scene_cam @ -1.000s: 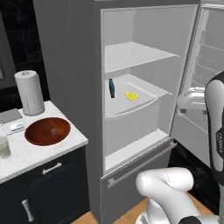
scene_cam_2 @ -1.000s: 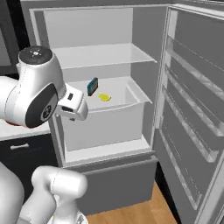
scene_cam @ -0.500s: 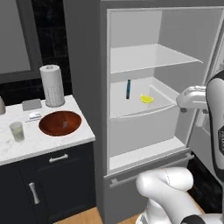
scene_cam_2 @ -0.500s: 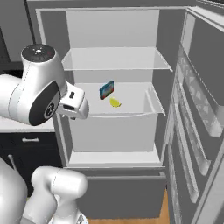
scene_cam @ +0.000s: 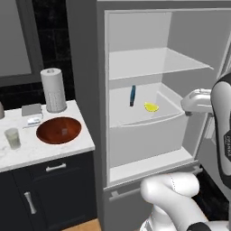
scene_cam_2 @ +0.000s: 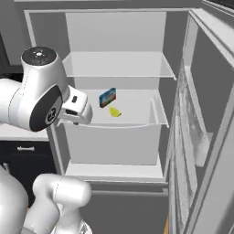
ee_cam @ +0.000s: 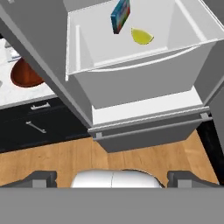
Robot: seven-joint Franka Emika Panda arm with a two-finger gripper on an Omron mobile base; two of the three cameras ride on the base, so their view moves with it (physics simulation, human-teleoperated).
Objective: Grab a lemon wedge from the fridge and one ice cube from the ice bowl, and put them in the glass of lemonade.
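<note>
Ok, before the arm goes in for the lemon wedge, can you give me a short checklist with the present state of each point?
1. Fridge door open, shelves reachable: ok.
2. Lemon wedge visible, lying loose on the white middle shelf: ok.
3. Blue object upright just beside the wedge, apart from it; it may be bumped on the way in: not ok, approach from the wedge's free side.
4. Gripper open and empty: ok; its finger tips stand wide apart in the hand view.
5. Gripper lined up over the wedge: not ok; the hand is outside the fridge, in front of the shelf.
6. Glass of lemonade upright on the counter, beside the ice bowl: ok.
</note>
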